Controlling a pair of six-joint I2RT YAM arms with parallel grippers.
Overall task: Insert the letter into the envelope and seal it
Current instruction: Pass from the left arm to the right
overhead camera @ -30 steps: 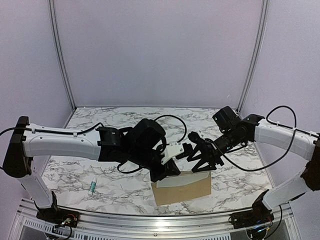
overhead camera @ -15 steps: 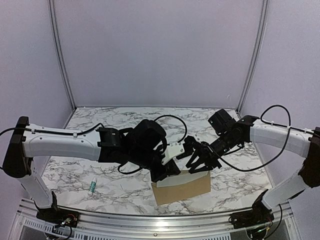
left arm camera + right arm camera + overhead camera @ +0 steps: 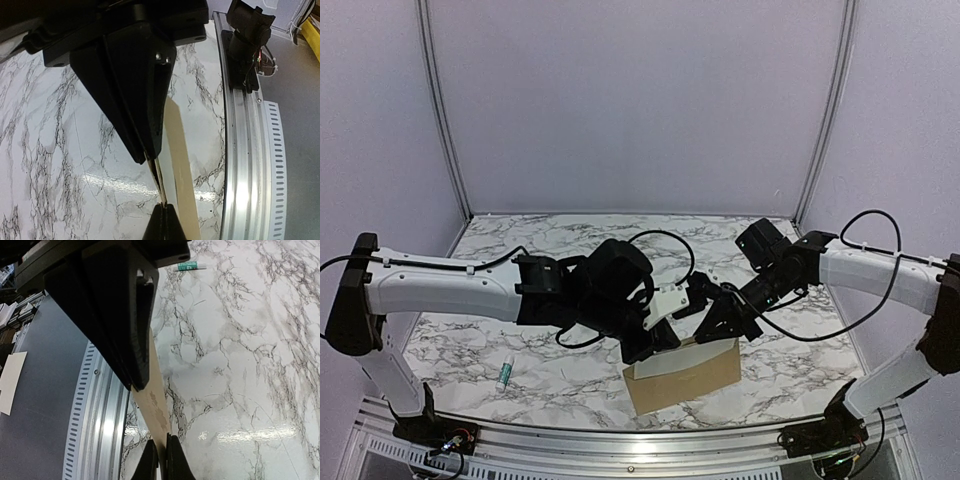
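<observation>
Envelope (image 3: 690, 378) edges sit pinched in both your tools, left tool (image 3: 157, 182) and right tool (image 3: 150, 415) each clamped narrow, likely steadying its mouth over the worktop (image 3: 560, 380).

I have both arms meeting mid-table. My left gripper (image 3: 660, 345) and right gripper (image 3: 724, 326) sit on the top edge of the flat tan-brown paper envelope (image 3: 695, 375), with a cream-white paper sheet (image 3: 658, 366) showing across its mouth. A small white-and-green tube (image 3: 505, 373) lies well apart on the marble table (image 3: 520, 240).
</observation>
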